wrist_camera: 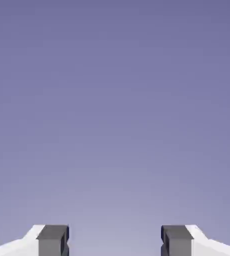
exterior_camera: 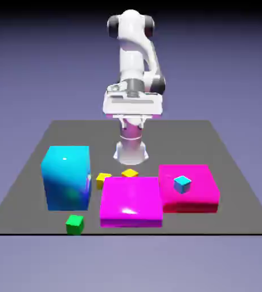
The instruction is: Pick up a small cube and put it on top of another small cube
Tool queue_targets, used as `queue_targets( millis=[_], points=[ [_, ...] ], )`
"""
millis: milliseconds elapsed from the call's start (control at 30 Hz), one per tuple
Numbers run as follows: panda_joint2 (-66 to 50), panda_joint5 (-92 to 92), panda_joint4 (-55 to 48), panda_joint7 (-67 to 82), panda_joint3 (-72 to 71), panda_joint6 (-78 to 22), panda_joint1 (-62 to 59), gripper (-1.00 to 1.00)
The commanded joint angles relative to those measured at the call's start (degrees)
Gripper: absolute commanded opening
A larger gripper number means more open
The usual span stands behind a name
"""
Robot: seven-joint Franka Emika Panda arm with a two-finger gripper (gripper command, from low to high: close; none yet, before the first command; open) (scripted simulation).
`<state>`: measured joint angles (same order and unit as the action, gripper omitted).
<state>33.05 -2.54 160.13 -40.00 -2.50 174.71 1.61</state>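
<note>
Currently, nearest the camera in the exterior view: tiny green cube (exterior_camera: 74,224) on the grey table (exterior_camera: 236,199), near the front edge, left of centre. Behind it, big cyan block (exterior_camera: 66,177) on the exterior view's left, flat magenta block (exterior_camera: 131,201) in the middle, second flat magenta-pink block (exterior_camera: 189,187) on the right with a tiny cyan cube (exterior_camera: 182,183) sitting on top. Next row back: small cube (exterior_camera: 103,180), yellow, in the gap between the cyan block and the middle magenta block; another small cube (exterior_camera: 130,173), also yellow, just behind the magenta block's far edge. The two are near each other, not touching, both on the table. Farthest: arm base and white hand (exterior_camera: 131,104) raised well above everything. Gripper (wrist_camera: 115,240) fingers spread wide, nothing between them; hand view shows only blue-violet backdrop.
</note>
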Motion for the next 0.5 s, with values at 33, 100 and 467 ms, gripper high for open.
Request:
queue_targets(
  millis=[33, 100, 467],
  points=[
    [-1.12, 0.83, -0.66, 4.83, 2.32, 1.19, 2.90, 0.00],
    [-2.62, 2.79, -1.13, 9.82, 6.08, 2.38, 6.10, 0.00],
    [-10.92, 13.56, -3.76, 37.23, 26.76, 8.91, 23.69, 0.00]
  ],
)
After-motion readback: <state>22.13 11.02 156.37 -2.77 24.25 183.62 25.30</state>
